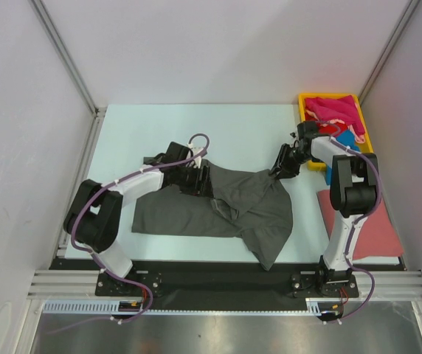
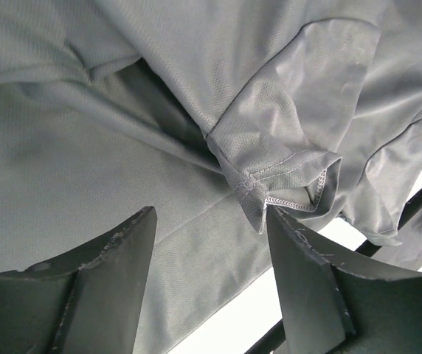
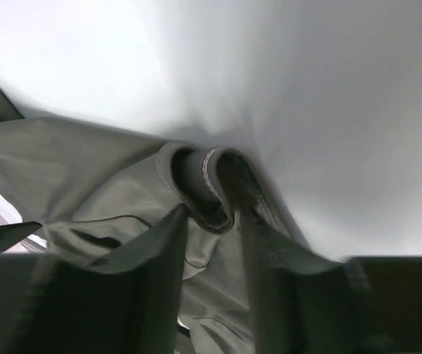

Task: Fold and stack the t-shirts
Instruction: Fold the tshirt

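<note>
Item: dark grey t-shirt [image 1: 218, 210], mid table [image 1: 130, 133], long axis left-right. Far-right edge is being pinched by the right gripper [image 1: 277, 175]; sleeve hem [image 2: 292, 173] near the middle is being overhung, ungrasped, by the left gripper [image 1: 198, 179], jaws parted.

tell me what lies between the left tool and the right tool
The dark grey t-shirt, rumpled, spans from left tool to right tool; the top view shows it.

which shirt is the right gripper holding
The dark grey t-shirt, hem pinched in the right gripper. The red t-shirt lies flat beside that arm; the magenta t-shirt sits in the tray.
</note>
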`<state>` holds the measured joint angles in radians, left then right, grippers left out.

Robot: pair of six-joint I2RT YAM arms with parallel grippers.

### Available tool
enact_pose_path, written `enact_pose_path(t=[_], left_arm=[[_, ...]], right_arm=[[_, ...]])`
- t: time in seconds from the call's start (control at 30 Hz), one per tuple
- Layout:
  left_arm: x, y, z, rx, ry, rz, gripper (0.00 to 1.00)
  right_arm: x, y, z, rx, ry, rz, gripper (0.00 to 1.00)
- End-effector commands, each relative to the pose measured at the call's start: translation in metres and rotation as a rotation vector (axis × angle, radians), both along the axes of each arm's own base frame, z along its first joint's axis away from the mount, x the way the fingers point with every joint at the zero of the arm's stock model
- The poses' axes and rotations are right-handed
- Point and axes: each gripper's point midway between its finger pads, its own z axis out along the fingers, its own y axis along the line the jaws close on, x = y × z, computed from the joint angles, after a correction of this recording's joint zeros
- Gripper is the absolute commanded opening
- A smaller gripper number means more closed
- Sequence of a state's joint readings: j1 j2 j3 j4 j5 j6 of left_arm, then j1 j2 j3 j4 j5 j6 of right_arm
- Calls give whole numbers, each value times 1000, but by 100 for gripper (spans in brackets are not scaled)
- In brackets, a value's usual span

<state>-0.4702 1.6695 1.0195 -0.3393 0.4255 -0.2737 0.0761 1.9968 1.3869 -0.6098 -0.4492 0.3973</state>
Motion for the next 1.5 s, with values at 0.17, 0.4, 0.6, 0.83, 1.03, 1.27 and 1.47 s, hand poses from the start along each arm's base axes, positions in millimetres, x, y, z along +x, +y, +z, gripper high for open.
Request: enact_pose_path(t=[0.17,0.4,0.6,0.83,1.03,1.27,1.47], left_arm=[[9,-9,6,-15,-2,-44,63],[-1,6,-17,61,18,-47,67],[-9,9,-13,57,2,-74,75],[46,49,38,19,-135,139,59],[110,99,60,-40,-154,386,60],[135,144,39,-117,-50,589,57],[151,166,25,-141,-15,646,54]], right_arm=[[34,-14,10,-42,-63,-74,0],[51,-66,23,-300,-132,-108,0],[80,-61,21,-279,-167,-67,2],[71,-59,40,-258,-155,-63,44],[57,-49,31,-195,-131,-47,42],[61,-48,21,-179,-102,-56,39],[57,-48,11,-172,-74,-58,37]])
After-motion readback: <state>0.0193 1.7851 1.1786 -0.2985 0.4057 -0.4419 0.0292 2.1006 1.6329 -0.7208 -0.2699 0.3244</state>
